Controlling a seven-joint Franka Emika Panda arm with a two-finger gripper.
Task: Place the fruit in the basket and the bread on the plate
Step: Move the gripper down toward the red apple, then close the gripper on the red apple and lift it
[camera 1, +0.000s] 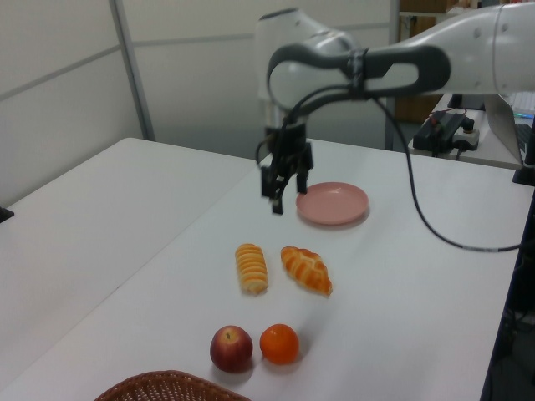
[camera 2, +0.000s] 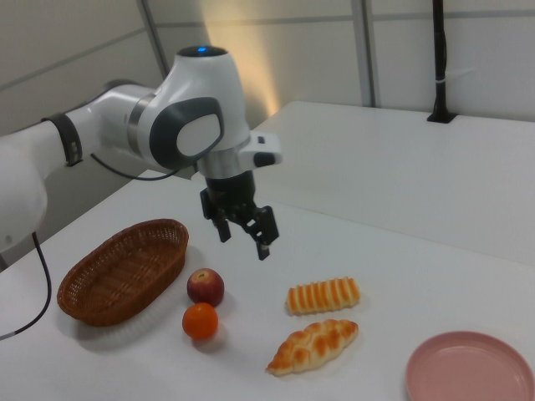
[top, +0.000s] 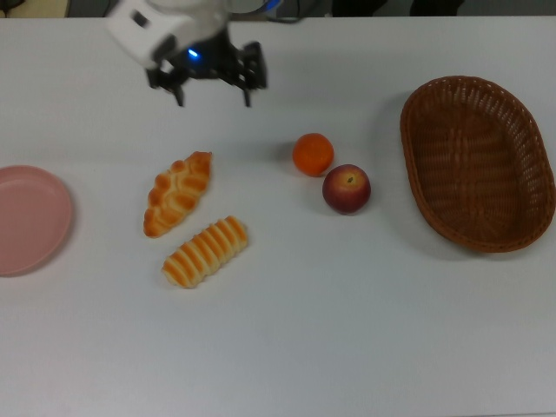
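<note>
bench (camera 1: 435, 276): white, lying under everything | second white table (camera 1: 92, 209): sitting at 9 o'clock in left view | laptop (camera 1: 501, 104): showing at 2 o'clock, partly cropped

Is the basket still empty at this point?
Empty. The basket shows only bare weave inside; the tangerine and apple sit on the table outside it.

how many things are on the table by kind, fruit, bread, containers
fruit: 2, the tangerine and the apple
bread: 2, the braided pastry and the striped loaf
containers: 2, the basket and the plate
total: 6
</note>
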